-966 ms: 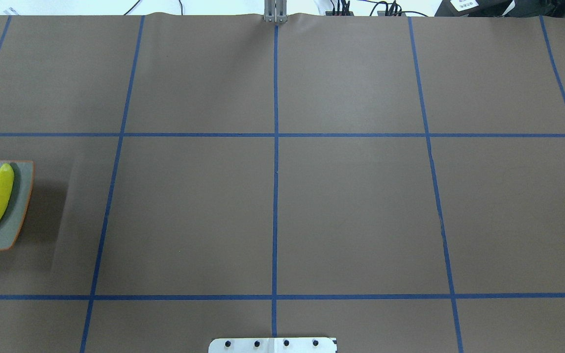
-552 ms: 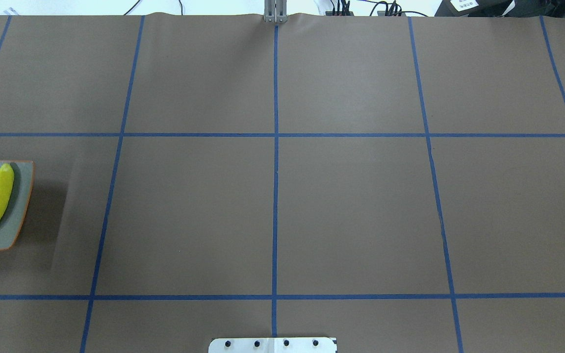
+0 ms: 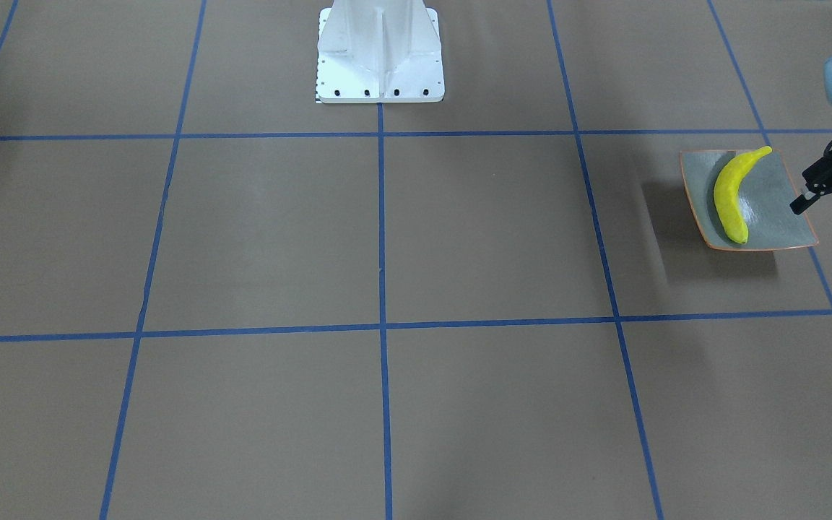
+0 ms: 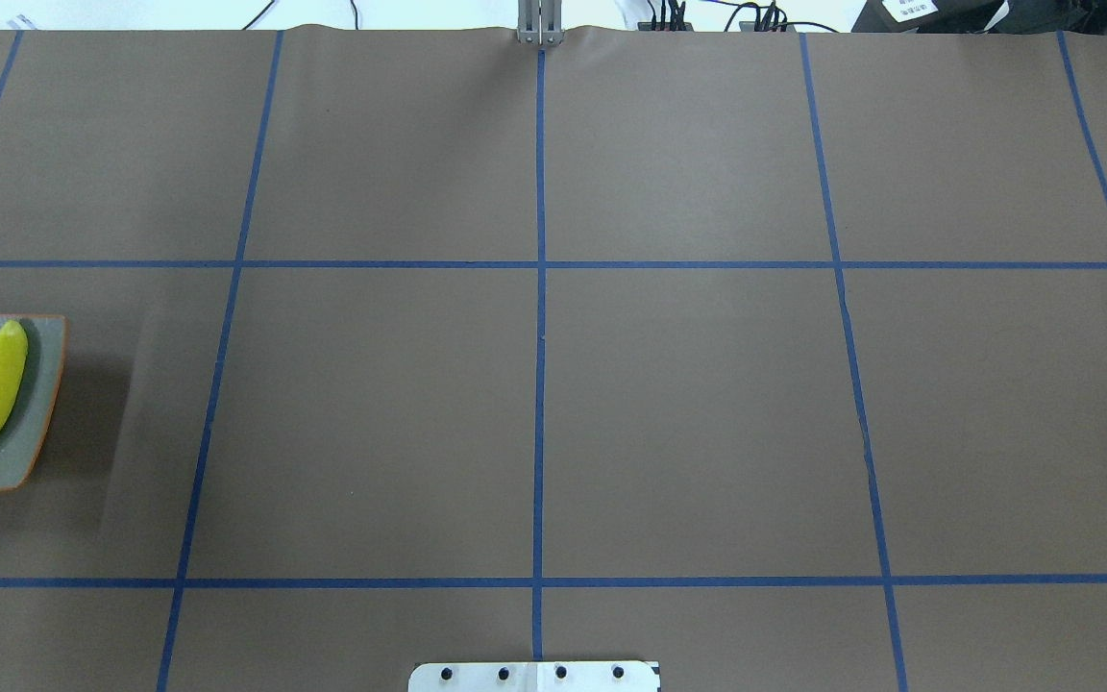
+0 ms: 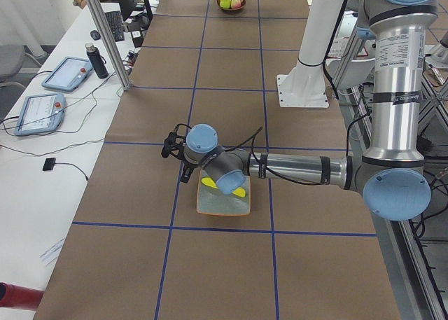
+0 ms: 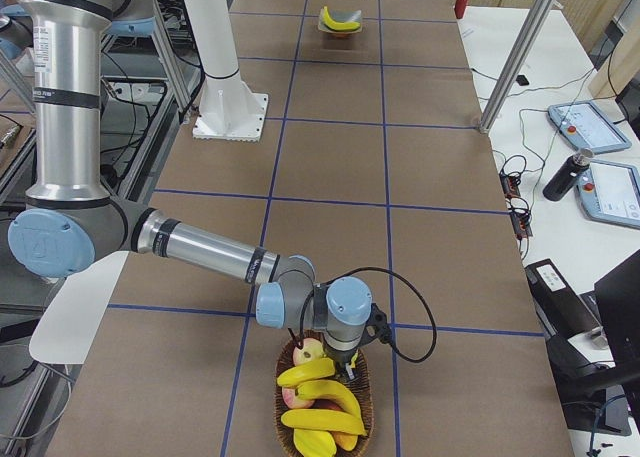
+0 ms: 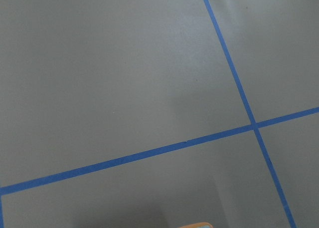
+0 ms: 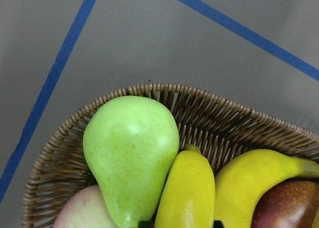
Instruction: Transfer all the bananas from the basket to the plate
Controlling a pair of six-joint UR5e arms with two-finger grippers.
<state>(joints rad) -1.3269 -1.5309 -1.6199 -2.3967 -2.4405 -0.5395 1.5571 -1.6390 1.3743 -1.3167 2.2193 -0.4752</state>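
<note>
Exterior front-facing view: one glossy yellow curved banana (image 3: 730, 195) lies on the grey-green, orange-rimmed plate (image 3: 777, 209), at the table's 3 o'clock. The left gripper (image 3: 824, 217) hovers at the plate's 3 o'clock, fingers apart and empty. More bananas (image 6: 320, 392) fill the basket (image 8: 224, 118) under the right gripper (image 6: 347, 369); its fingers are about half open; I cannot tell whether they are moving.

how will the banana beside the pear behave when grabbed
The banana looks glossy and smooth, so it may slip in the jaws. Curved and leaning against the pear, it will probably roll or shift if nudged.
</note>
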